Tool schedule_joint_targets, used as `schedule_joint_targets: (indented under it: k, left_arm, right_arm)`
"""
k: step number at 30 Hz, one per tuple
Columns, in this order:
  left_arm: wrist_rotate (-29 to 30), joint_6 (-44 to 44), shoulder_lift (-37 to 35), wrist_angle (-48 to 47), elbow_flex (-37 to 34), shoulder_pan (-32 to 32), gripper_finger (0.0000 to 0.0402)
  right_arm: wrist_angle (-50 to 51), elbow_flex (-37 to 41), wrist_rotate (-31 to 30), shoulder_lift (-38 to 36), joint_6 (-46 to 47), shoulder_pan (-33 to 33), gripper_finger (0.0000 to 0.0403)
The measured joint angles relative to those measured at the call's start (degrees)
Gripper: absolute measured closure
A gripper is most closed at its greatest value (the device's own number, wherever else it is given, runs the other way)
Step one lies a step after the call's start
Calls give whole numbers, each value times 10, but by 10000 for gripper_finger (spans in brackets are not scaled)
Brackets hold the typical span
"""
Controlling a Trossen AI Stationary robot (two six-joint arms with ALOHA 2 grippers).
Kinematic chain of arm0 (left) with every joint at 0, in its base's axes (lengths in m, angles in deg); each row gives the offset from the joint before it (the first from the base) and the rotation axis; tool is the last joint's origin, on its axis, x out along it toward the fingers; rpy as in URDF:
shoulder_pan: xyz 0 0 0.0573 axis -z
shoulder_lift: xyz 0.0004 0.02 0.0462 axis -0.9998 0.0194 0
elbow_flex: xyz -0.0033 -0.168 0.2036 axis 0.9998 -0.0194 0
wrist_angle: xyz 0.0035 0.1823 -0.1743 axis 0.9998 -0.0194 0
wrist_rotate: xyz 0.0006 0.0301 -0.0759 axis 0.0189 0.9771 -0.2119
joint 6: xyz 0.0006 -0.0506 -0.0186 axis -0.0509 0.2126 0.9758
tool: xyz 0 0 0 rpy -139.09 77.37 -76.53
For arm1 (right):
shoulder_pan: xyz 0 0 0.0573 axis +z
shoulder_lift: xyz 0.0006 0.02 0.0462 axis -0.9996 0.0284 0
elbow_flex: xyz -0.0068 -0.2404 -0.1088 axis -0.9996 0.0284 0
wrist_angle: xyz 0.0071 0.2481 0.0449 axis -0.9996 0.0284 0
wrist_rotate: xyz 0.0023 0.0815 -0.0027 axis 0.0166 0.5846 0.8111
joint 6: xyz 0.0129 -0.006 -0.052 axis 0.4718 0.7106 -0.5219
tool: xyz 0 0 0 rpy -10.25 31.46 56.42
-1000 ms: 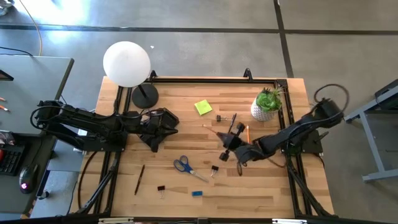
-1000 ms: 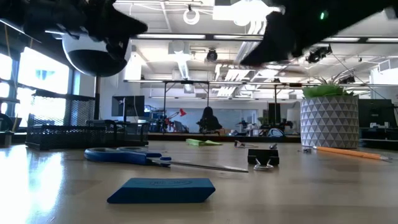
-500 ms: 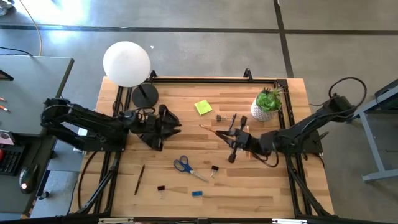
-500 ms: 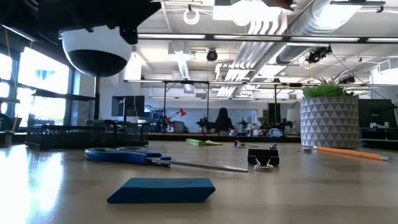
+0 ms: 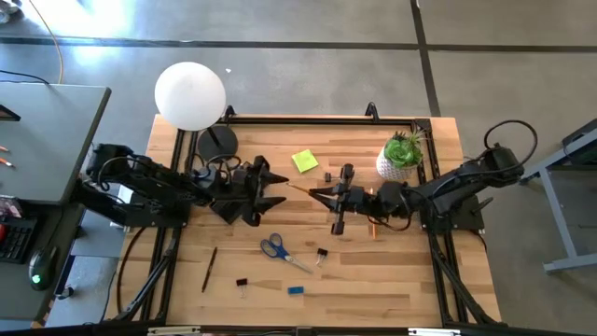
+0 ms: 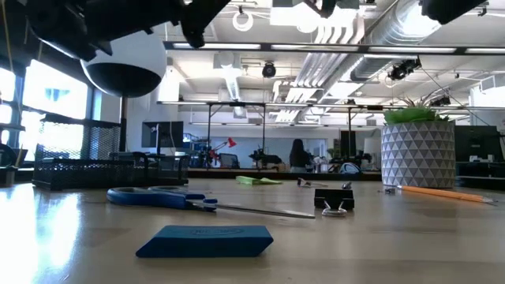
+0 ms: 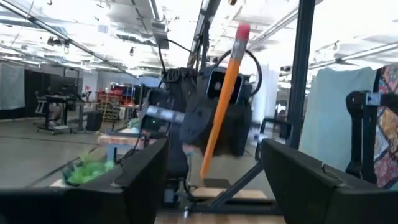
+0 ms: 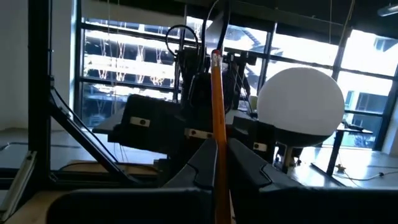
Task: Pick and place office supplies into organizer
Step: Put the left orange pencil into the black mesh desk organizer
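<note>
No brand, label or writing was legible on any item.

The wooden table (image 5: 392, 280) carried a white globe lamp (image 5: 190, 95) and a potted plant (image 5: 401, 155) toward its far edge. The organizer (image 6: 95, 171) showed in the low view as a black mesh tray at far left; from above it lay mostly hidden beneath the left arm.

The left gripper (image 5: 273, 188) hovered mid-table with its fingers spread wide and nothing between them. Facing it, the right gripper (image 5: 317, 195) had its fingers pinched narrow on an orange pencil (image 8: 218, 130), whose pink eraser end showed in the left wrist view. From above, the pencil's tip reached toward the left gripper; contact could not be judged.

Loose on the table: blue-handled scissors (image 5: 276, 249) near centre front, a yellow sticky-note pad (image 5: 304, 161) beside the plant's side of centre, a dark pen (image 5: 210, 268) front left, a blue eraser (image 5: 296, 289) at the front, and binder clips (image 5: 322, 253), small and hard to make out. Both arms were cut off at the top of the low view.
</note>
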Motion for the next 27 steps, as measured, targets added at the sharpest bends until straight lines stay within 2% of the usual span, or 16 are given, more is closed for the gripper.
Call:
schedule_joint_targets:
  k: [6,14,22,27]
  left_arm:
    - [-2,5,9,4,22,0,205]
    - [-39,10,10,38,22,1,254]
    - [-21,19,10,35,22,1,265]
    - [13,10,10,34,22,0,264]
  right_arm:
    - [-1,0,6,16,6,-9,389]
    - [-1,0,6,16,8,-11,392]
    - [-1,0,20,16,34,-19,391]
    - [-1,0,27,16,36,-20,391]
